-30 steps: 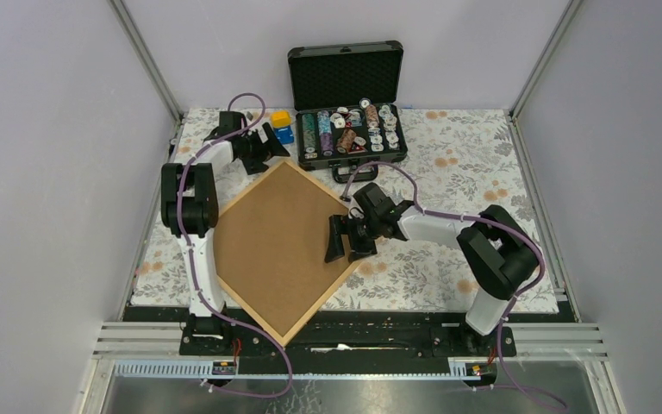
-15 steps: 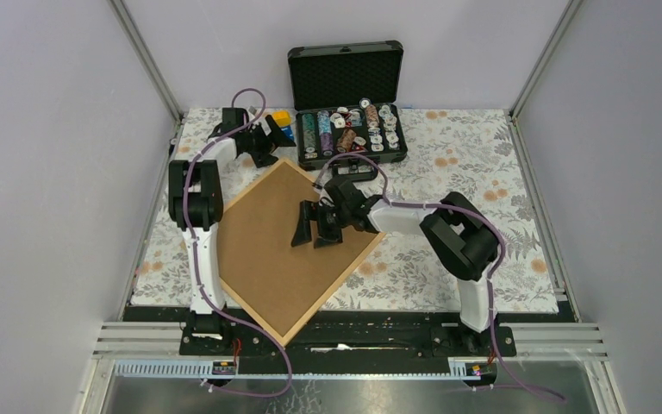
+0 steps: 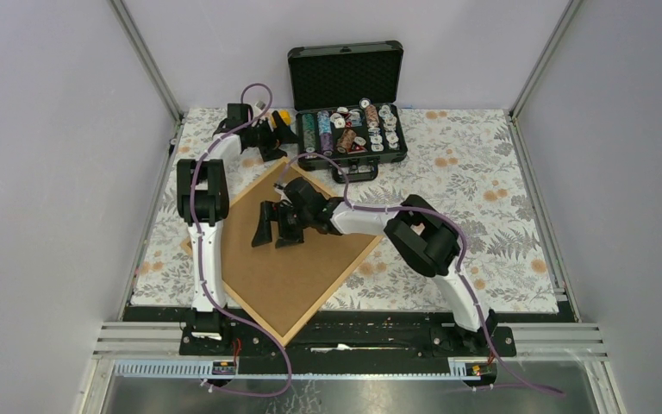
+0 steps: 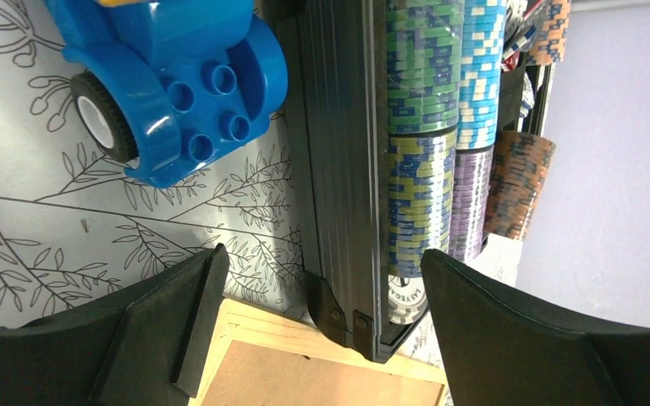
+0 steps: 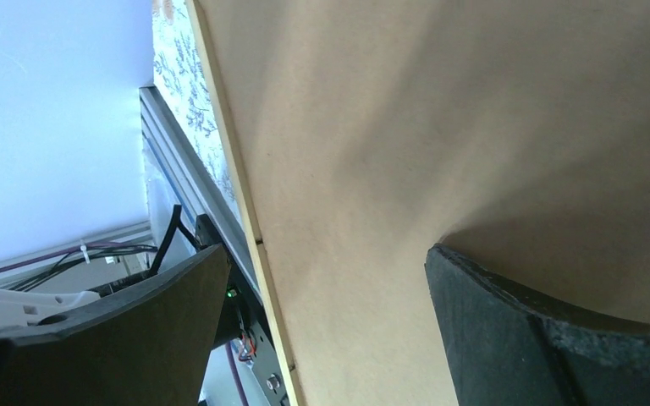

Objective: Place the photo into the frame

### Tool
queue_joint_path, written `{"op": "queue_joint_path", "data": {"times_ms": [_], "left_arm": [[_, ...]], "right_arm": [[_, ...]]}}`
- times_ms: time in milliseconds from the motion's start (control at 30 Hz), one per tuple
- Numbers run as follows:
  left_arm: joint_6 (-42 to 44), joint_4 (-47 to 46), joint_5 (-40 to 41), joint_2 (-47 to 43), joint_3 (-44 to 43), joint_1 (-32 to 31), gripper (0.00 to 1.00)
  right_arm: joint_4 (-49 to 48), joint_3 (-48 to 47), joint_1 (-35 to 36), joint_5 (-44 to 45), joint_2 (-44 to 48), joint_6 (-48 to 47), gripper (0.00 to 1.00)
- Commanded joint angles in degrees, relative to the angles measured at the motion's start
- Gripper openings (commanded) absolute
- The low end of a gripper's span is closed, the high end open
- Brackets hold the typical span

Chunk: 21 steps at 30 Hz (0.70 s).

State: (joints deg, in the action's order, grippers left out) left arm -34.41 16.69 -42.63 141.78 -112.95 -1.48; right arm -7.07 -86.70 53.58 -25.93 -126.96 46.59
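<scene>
Two arms reach out, both claws spread wide, nothing pinched in either. The frame (image 3: 336, 286) lies flat on the flowered table cover (image 3: 483, 172), on the arms' side of the black case (image 3: 345, 78) and a bit left of it. It is turned cornerwise, so its far corner points at the case's near-left corner (very close to it in the left wrist view, touching or not I can't tell). A brown backing sheet (image 3: 284, 276) fills the frame, facing up.

The left gripper (image 3: 280, 138) hangs at the case's left end by that near-left corner. In its wrist view the case's corner and the frame's corner sit between its fingers. A blue toy car (image 4: 178, 85) sits close against the case's left wall, just past the gripper. Rows of poker chips (image 4: 423, 169) stand packed in the case, whose lid stands upright.

The right gripper (image 3: 274, 237) is on the arms' side of the case, low over the backing sheet. One finger (image 5: 508, 313) throws a shadow right at its tip (touching or just clear, can't tell).
</scene>
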Motion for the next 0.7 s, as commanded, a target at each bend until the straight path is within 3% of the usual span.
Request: {"op": "queue_joint_path", "data": {"times_ms": [0,100,200,367,467,667], "left_arm": [[3.91,15.18,-4.81,5.14,3.26,-5.32,0.93],[5.35,16.7,-4.8,4.27,3.14,-5.46,0.93],[7.71,19.67,-2.5,1.08,2.0,-5.46,0.94],[9.3,22.39,13.15,-13.55,5.29,-5.21,0.99],[7.87,21.68,23.94,-26.22,13.62,-5.2,0.99],[-0.11,25.7,41.22,-48.78,39.28,-3.7,0.99]], "right_arm": [[0.9,-5.0,0.56,0.51,-4.27,0.87,0.95],[3.94,-7.27,0.24,-1.33,-4.07,-1.15,0.95],[7.67,-3.94,-1.14,-2.34,1.91,-6.67,0.96],[21.09,2.77,-6.98,0.71,13.01,-19.93,1.0],[25.55,7.82,-14.14,4.83,18.83,-26.22,1.0],[29.28,10.45,-23.02,12.36,22.19,-32.54,1.0]]}}
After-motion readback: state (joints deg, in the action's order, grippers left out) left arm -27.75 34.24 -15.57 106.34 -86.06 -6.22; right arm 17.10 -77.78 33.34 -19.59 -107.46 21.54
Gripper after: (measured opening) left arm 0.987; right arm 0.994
